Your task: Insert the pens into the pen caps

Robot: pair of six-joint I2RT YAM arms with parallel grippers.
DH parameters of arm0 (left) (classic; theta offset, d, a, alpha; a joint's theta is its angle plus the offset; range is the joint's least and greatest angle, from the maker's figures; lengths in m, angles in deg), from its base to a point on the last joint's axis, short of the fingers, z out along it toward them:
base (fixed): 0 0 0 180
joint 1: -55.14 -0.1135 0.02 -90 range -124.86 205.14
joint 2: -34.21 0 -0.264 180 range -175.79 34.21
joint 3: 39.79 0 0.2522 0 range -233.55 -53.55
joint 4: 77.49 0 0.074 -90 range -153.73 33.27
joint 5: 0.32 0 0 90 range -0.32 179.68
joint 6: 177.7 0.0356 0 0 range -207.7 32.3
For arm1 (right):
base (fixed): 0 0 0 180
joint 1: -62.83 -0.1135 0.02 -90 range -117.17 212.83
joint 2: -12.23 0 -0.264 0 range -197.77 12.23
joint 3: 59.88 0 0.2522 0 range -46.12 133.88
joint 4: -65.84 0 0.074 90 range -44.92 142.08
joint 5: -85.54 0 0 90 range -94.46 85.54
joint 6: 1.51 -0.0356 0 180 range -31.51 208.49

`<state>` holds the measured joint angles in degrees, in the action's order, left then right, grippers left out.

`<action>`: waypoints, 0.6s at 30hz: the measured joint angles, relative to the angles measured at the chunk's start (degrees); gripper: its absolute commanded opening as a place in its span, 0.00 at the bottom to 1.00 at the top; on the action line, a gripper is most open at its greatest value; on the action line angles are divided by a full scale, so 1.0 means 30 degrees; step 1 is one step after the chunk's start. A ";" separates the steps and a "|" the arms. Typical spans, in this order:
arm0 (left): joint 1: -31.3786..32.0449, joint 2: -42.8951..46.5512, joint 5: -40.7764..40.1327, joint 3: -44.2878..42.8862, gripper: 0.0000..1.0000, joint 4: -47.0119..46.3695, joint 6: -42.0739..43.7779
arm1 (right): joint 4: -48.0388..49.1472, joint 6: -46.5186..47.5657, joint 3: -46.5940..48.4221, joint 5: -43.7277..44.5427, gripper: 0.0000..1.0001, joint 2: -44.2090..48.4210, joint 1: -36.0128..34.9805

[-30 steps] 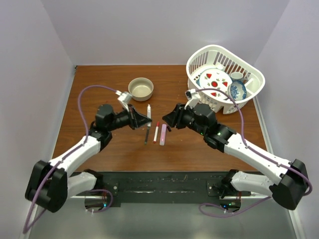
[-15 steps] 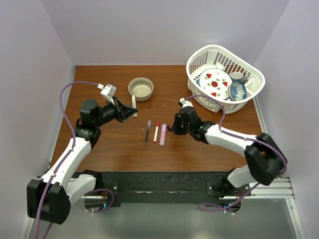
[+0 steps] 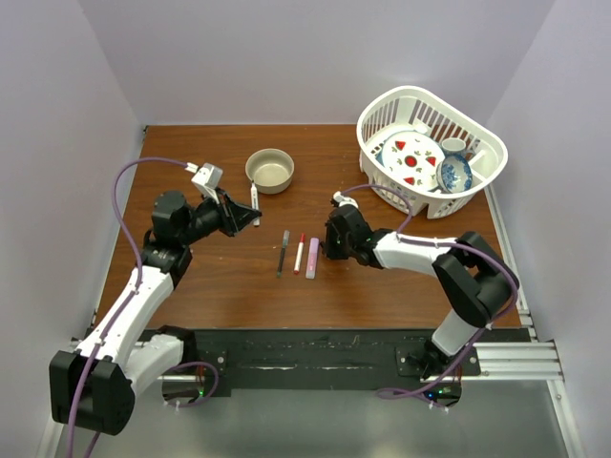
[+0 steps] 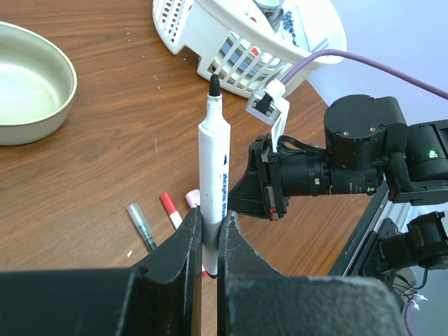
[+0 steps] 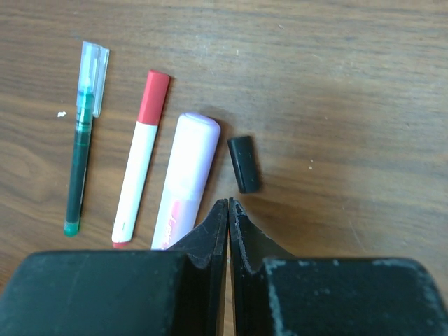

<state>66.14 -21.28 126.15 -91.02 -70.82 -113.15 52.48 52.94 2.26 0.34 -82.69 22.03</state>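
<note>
Right pincer (image 5: 228,204) has closed empty; its wrist view reveals black cap (image 5: 244,164)

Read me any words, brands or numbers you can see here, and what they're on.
White pen: blue slanted print along the barrel, too blurred to read.
Pink marker: a faint pink label patch, no letters legible.
No other writing shows in any view.

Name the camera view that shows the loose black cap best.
The right wrist view: the black cap lies whole and uncovered on the table, just right of the pink marker, not touching it. In the top view the right arm covers that spot; I cannot make it out. The left wrist view does not show it.
</note>
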 measured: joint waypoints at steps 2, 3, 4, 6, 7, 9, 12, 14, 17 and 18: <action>0.0000 0.0000 -0.0066 0.0000 0.00 0.0102 0.0058 | 0.0124 -0.0022 0.0131 0.0007 0.06 -0.0233 0.0000; 0.0000 0.0000 -0.0109 0.0000 0.00 0.0160 0.0066 | 0.0175 -0.0022 0.0189 0.0015 0.06 -0.0350 0.0000; 0.0000 0.0000 -0.0146 0.0000 0.00 0.0211 0.0073 | 0.0189 -0.0022 0.0233 0.0044 0.06 -0.0430 0.0000; 0.0000 0.0000 -0.0233 0.0000 0.00 0.0306 0.0117 | 0.0182 -0.0015 0.0364 0.0153 0.06 -0.0692 0.0000; 0.0000 0.0000 -0.0262 0.0000 0.00 0.0335 0.0189 | 0.0182 -0.0007 0.0437 0.0248 0.06 -0.0860 0.0000; 0.0000 0.0000 -0.0277 0.0000 0.00 0.0357 0.0204 | 0.0197 0.0007 0.0641 0.0539 0.05 -0.1246 0.0000; 0.0000 0.0000 -0.0321 0.0000 0.00 0.0408 0.0211 | 0.0102 0.0219 0.1413 0.1202 0.06 -0.1858 0.0022; 0.0000 0.0000 -0.0321 0.0000 0.00 0.0408 0.0211 | 0.0131 0.0386 0.1974 0.1683 0.06 -0.2324 0.0051; 0.0000 0.0000 -0.0321 0.0000 0.00 0.0415 0.0219 | -0.0022 0.0801 0.2856 0.2361 0.07 -0.3009 0.0211; 0.0000 0.0000 -0.0321 0.0000 0.00 0.0408 0.0219 | -0.0146 0.0954 0.3177 0.2616 0.08 -0.3257 0.0270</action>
<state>66.14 -21.28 125.19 -91.02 -69.60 -112.50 52.05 55.80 11.79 8.18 -92.46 22.84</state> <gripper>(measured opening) 0.091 0.066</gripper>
